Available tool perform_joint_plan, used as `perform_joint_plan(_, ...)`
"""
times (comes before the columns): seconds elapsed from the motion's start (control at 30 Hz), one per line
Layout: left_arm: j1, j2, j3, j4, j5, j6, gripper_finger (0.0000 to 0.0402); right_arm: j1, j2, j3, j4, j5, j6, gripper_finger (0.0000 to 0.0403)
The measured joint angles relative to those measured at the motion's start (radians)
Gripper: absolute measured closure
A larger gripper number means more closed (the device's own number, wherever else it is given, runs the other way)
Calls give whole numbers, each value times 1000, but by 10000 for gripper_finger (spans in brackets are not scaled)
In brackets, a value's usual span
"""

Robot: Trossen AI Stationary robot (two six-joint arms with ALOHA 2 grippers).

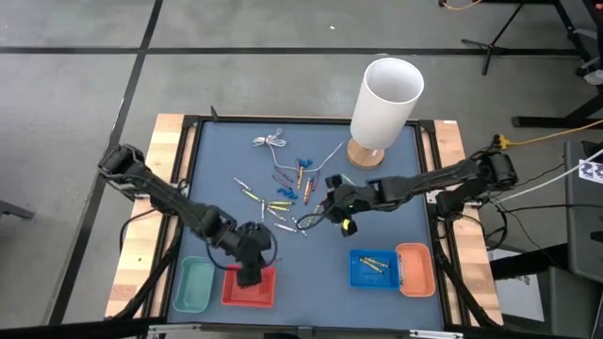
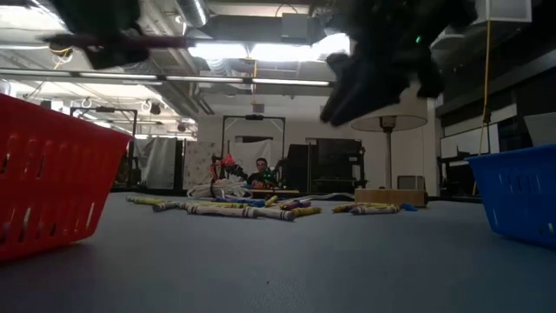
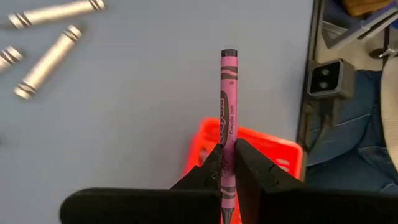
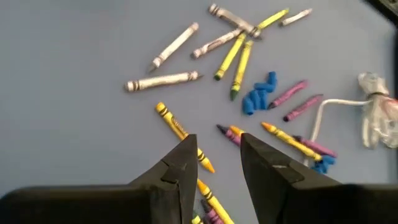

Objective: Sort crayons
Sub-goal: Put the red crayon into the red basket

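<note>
— While the left gripper (image 3: 227, 163) hangs over the red basket (image 1: 249, 287), what has it got?

— A pink-purple crayon (image 3: 228, 99), pinched between both fingers. It sticks straight out past the fingertips, with the basket's red rim (image 3: 273, 149) beneath it.

— Can you see that from above?

— Hardly. The high view places the left gripper (image 1: 249, 266) at the red basket, beside the green basket (image 1: 192, 284), but the arm hides the crayon. The left wrist view shows the grip, along with three grey-white crayons (image 3: 48, 61) lying loose on the mat some way off.

— And the right gripper?

— It stands open with nothing between the fingers. In the right wrist view the right gripper (image 4: 214, 160) hovers over the scattered crayons (image 4: 233, 56): a yellow one (image 4: 183, 135) runs just beside one finger, and a short orange-tipped one (image 4: 231, 133) lies ahead of the gap. Blue bits (image 4: 259, 97) and a white cable (image 4: 348, 112) lie farther off.

— Where is that on the table?

— The high view puts the right gripper (image 1: 332, 209) at the edge of the crayon pile (image 1: 283, 193), near the middle of the blue mat (image 1: 301, 273), with a white lamp (image 1: 384, 104) behind it, and the blue basket (image 1: 372, 267) and orange basket (image 1: 415, 268) nearer the front edge.

— Does the low view add anything?

— It shows the crayons (image 2: 261, 209) lying flat in a row across the mat between the red and blue baskets, both grippers dark and raised above. A person sits in the room far behind.
</note>
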Motion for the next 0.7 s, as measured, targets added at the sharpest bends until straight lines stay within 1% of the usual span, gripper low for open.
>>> perform_joint_plan(0.13, -73, 0, 0, -1, -57, -78, 395, 0, 85, -1, 58, 0, -76, 281)
perform_joint_plan(0.27, -123, 0, 0, -6, -108, -122, 395, 0, 157, -2, 107, 0, -120, 281)
perform_joint_plan(0.5, -177, 0, 0, -8, -119, -239, 394, -30, 230, -1, 153, -25, -133, 281)
perform_joint_plan(0.6, -194, 0, 0, -8, -120, -294, 381, -46, 244, -1, 171, -34, -133, 281)
perform_joint_plan(0.7, -207, 9, 0, -8, -123, -319, 359, -62, 244, -1, 193, -62, -134, 281)
